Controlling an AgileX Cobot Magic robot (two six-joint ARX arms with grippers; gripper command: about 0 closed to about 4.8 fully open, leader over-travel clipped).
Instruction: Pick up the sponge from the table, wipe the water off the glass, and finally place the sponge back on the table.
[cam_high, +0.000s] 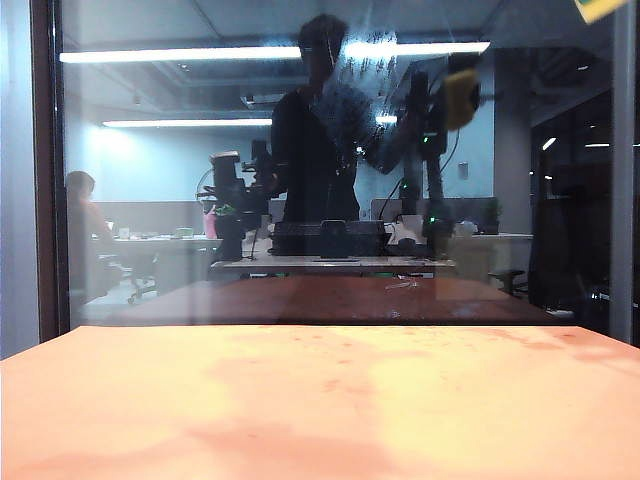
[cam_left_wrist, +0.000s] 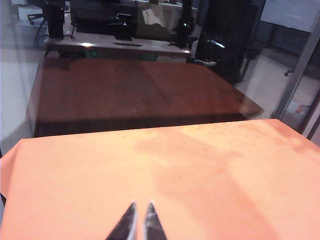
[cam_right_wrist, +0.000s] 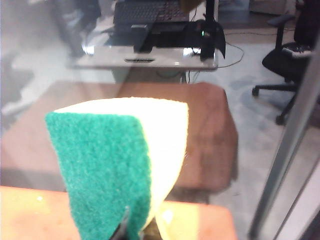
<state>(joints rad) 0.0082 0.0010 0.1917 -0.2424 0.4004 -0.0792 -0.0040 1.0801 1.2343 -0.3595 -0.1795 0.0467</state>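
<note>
The sponge (cam_right_wrist: 125, 160), pale yellow foam with a green scouring layer, is pinched in my right gripper (cam_right_wrist: 135, 230), held up in front of the glass (cam_right_wrist: 165, 60) above the table's (cam_right_wrist: 30, 210) far edge. In the exterior view only a yellow corner of the sponge (cam_high: 598, 8) shows at the top right, and the right gripper itself is out of frame. Hazy whitish streaks of water (cam_high: 368, 72) sit high on the glass (cam_high: 150, 200). My left gripper (cam_left_wrist: 141, 206) is shut and empty, well above the orange table (cam_left_wrist: 210, 165).
The glass stands upright along the table's (cam_high: 320, 400) far edge, with a dark frame post (cam_high: 45, 170) at the left. It mirrors the tabletop, both arms, a dim sponge image (cam_high: 461, 98) and a standing person (cam_high: 318, 130).
</note>
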